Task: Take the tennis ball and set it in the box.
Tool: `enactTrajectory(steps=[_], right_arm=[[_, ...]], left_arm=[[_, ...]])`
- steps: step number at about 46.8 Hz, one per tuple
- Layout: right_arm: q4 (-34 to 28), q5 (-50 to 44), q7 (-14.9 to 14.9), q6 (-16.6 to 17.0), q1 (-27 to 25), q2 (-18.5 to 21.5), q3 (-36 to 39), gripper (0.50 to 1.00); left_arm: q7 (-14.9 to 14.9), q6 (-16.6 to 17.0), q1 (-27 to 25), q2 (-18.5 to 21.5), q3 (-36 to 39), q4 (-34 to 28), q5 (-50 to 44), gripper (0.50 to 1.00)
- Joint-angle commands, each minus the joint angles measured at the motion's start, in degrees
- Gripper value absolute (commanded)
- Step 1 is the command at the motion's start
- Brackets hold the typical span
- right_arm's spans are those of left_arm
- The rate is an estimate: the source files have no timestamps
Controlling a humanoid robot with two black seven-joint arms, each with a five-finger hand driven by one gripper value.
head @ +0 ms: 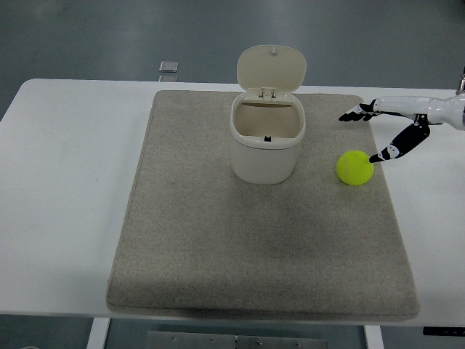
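A yellow-green tennis ball (pixel 354 168) lies on the grey mat (pixel 254 240), to the right of the box. The box (pixel 267 140) is a cream bin with its hinged lid (pixel 271 68) standing open, near the mat's back middle. My right hand (pixel 367 134) reaches in from the right edge with its fingers spread. It hovers just above and to the right of the ball, thumb tip close to the ball's upper right side, holding nothing. The left arm does not show.
The mat covers most of the white table (pixel 65 182). A small grey object (pixel 168 67) lies beyond the table's far edge on the floor.
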Motion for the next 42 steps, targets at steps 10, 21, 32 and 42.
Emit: enactTrajectory(steps=[10, 21, 32, 42], right_arm=[[1.9, -0.8, -0.1, -5.3, -0.6, -0.5, -3.7, 0.913], [1.9, -1.1, -0.3, -7.5, -2.8, 0.2, -4.3, 0.911], [1.8, -1.6, -0.6, -9.6, -4.2, 0.6, -4.2, 0.909], [1.3, -1.6, -0.7, -10.4, -4.8, 1.0, -4.2, 0.905]], left_arm=[[0.0, 0.0, 0.0, 0.0, 0.0, 0.0, 0.0, 0.996], [0.0, 0.0, 0.0, 0.0, 0.0, 0.0, 0.0, 0.996], [0.0, 0.0, 0.0, 0.0, 0.0, 0.0, 0.0, 0.996], [0.0, 0.0, 0.0, 0.0, 0.0, 0.0, 0.0, 0.996]])
